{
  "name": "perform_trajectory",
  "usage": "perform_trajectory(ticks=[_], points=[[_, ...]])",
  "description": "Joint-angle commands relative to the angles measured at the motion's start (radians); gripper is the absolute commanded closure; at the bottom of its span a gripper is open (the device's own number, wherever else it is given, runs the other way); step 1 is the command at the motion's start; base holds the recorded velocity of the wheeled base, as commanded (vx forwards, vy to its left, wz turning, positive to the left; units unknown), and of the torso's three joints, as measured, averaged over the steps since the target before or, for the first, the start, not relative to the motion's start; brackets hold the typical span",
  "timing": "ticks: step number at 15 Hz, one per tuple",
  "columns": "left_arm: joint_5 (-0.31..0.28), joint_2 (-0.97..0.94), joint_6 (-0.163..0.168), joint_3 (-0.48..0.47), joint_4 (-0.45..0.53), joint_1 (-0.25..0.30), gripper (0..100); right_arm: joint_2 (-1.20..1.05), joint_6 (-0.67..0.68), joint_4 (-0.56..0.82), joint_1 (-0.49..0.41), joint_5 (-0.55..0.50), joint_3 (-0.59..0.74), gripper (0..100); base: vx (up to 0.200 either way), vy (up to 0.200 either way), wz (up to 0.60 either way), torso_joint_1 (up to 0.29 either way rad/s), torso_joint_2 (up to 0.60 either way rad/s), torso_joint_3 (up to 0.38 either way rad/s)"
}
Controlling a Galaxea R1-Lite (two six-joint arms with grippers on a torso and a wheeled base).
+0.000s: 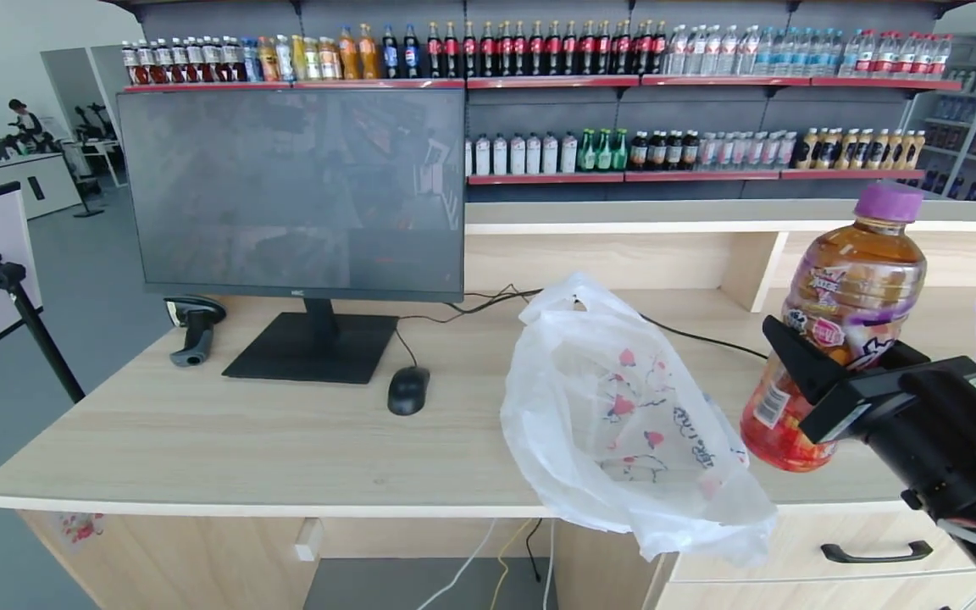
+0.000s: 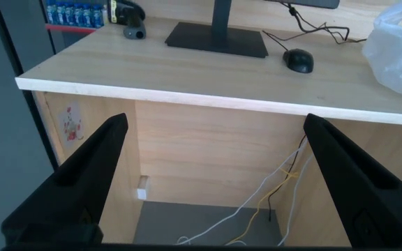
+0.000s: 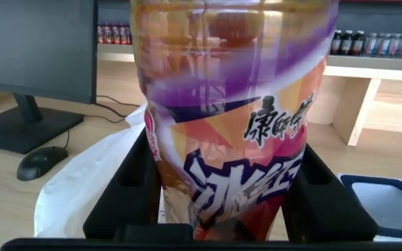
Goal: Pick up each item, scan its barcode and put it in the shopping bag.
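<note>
The right claw (image 1: 827, 373) is pinched on the lower half of a clear plastic bottle of orange-red drink with a purple cap (image 1: 856, 288), with one black finger on each side of its label. The bottle stands nearly upright in the grip, cap leaning a little to the robot's right. It is raised off the surface, and a white barcode patch shows low on its side. The right arm comes in from the lower right of the head view, wrist angled up toward the bottle.

Just to the bottle's left a crumpled white translucent plastic shopping bag with red print (image 1: 615, 407) lies on the light wooden table (image 1: 200, 440), its bottom end drooping over the front edge.

The left claw (image 2: 215, 188) is spread wide and grips nothing. It hangs low in front of the table's front edge, facing the open space beneath, where thin cables trail down.

Farther left on the table sit a black computer mouse (image 1: 408, 390) and a dark flat monitor on a square black foot (image 1: 293, 191). Beside them is a grey handheld barcode scanner (image 1: 191, 326). Behind the table, red-edged shelves (image 1: 623, 82) carry rows of drink bottles.
</note>
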Motion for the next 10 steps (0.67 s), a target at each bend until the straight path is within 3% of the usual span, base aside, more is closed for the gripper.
perform_trajectory(ticks=[1, 6, 10], points=[[0.000, 0.000, 0.000, 0.000, 0.000, -0.001, 0, -0.002, -0.002, -0.003, 0.003, 0.000, -0.008, 100, 0.200, 0.000, 0.00, 0.002, 0.01, 0.007], [0.002, 0.000, -0.001, 0.000, 0.002, -0.001, 0, 0.001, -0.005, -0.003, 0.005, 0.002, -0.004, 100, 0.200, 0.000, 0.00, 0.001, 0.00, 0.001], [0.002, 0.000, -0.001, 0.000, 0.000, -0.001, 0, -0.002, -0.002, -0.003, 0.003, 0.000, -0.005, 100, 0.000, 0.000, 0.00, 0.000, 0.00, 0.000]])
